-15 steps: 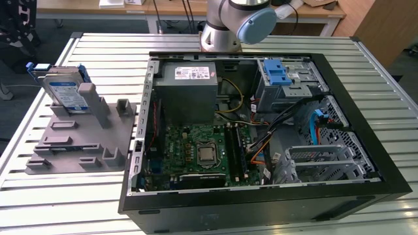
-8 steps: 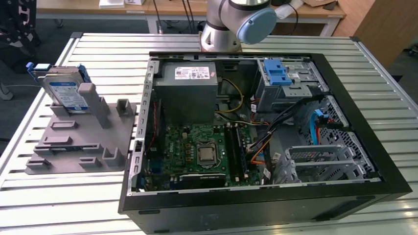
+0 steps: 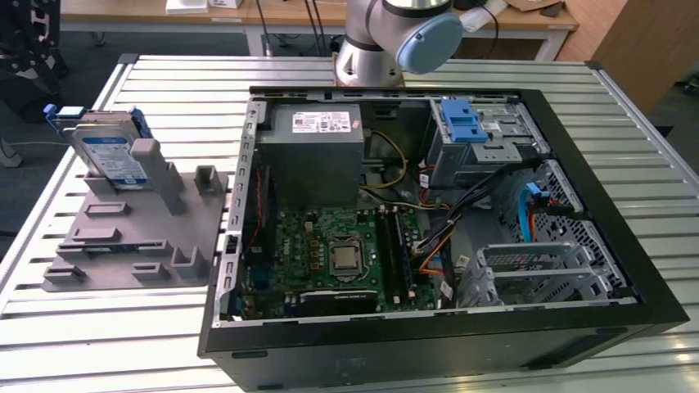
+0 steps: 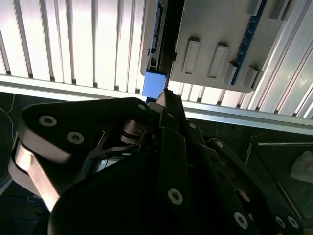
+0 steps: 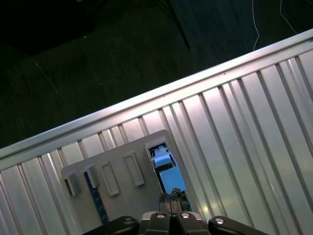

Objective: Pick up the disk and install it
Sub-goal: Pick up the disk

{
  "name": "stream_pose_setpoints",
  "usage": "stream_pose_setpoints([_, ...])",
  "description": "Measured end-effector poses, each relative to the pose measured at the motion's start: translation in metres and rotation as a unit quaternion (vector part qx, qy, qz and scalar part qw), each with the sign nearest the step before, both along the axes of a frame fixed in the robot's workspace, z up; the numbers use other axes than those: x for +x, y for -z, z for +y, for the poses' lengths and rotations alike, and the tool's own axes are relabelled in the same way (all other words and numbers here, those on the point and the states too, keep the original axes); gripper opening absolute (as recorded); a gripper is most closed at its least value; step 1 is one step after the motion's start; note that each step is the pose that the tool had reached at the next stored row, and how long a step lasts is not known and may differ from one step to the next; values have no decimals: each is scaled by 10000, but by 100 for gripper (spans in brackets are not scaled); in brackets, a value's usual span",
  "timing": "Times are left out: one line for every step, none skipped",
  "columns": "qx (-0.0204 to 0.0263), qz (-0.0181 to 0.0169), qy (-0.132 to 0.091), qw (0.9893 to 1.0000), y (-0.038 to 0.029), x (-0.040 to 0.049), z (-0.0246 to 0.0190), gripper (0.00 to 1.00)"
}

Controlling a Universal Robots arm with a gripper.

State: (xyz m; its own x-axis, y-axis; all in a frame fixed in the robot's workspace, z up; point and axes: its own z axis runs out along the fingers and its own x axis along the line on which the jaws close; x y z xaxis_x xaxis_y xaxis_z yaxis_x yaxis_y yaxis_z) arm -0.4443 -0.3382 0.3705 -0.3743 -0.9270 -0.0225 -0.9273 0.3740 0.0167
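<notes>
Standing upright in a grey holder, the disk sits on the slatted table, to the exterior view's left of the open computer case. In both wrist views the gripper hangs over the disk's blue end, clear of it. Its fingers are together, holding nothing.

The arm is silver-grey tubing with a pale blue joint cap. Its claw is made of black linkage bars dotted with silver screws.
</notes>
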Motion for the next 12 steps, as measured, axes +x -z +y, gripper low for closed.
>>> stream_pose_setpoints([0,0,-9,10000,0,0,0,11])
stream_pose_setpoints([0,0,-19,10000,0,0,0,11])
stream_pose_setpoints([0,0,-28,10000,0,0,0,11])
stream_pose_setpoints([0,0,-37,10000,0,0,0,11])
stream_pose_setpoints([0,0,-46,10000,0,0,0,11])
stream_pose_setpoints([0,0,-55,10000,0,0,0,11])
stream_pose_setpoints([0,0,-65,10000,0,0,0,11])
stream_pose_setpoints([0,0,-74,10000,0,0,0,11])
stream_pose_setpoints([0,0,-84,10000,0,0,0,11])
stream_pose_setpoints([0,0,-93,10000,0,0,0,11])
stream_pose_setpoints([0,0,-102,9999,0,0,0,11])
stream_pose_setpoints([0,0,-111,9999,0,0,0,11])
